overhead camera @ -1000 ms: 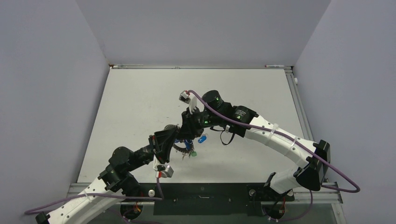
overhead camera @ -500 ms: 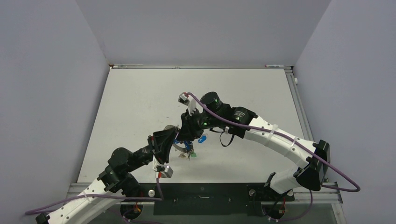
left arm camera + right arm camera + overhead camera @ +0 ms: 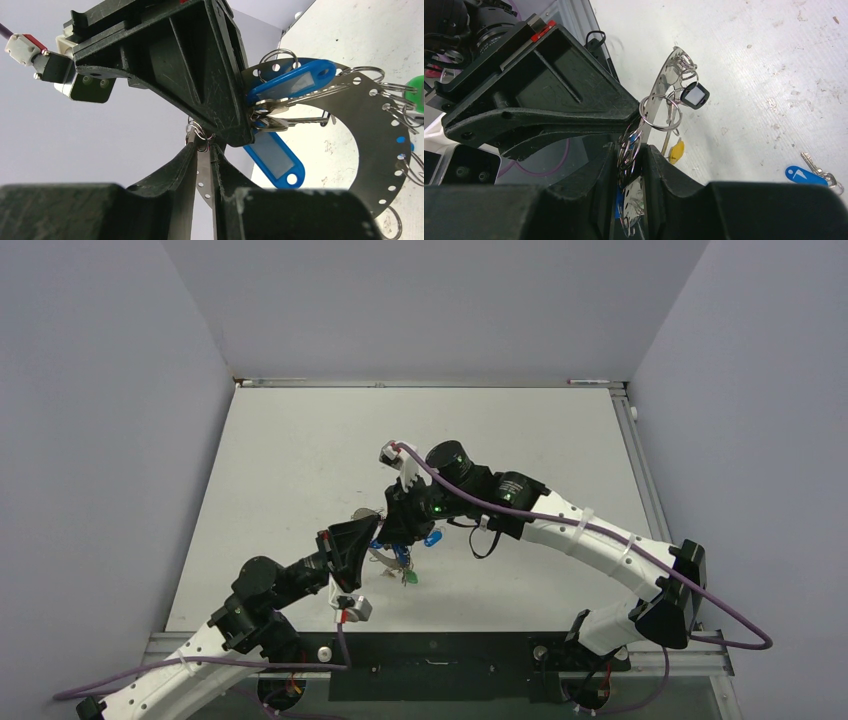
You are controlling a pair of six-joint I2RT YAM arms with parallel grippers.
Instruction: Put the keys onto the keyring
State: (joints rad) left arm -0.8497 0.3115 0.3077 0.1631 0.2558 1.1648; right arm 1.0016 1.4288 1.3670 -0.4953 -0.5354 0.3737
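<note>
The keyring [image 3: 362,150], a wide flat grey ring with small holes along its rim, is held up on edge between both arms above the table. My left gripper [image 3: 202,148] is still part open at the small wire rings by its thin rim. My right gripper [image 3: 631,152] is shut on another part of the rim [image 3: 663,90], with a bunch of wire loops [image 3: 629,142] caught between its fingers. Keys with blue heads [image 3: 295,80], a black head [image 3: 694,95], a yellow head [image 3: 676,150] and a green head [image 3: 410,578] hang from the ring. In the top view the two grippers meet around the keyring [image 3: 385,555].
A loose key with a blue head [image 3: 805,175] lies on the white table [image 3: 300,460] just right of the grippers. Grey walls enclose the table on three sides. The arm bases and a black rail [image 3: 440,665] sit at the near edge.
My left gripper's jaws have narrowed by the keyring's rim. My right gripper and the ring drifted slightly left and nearer, and the green-headed key swung lower.
</note>
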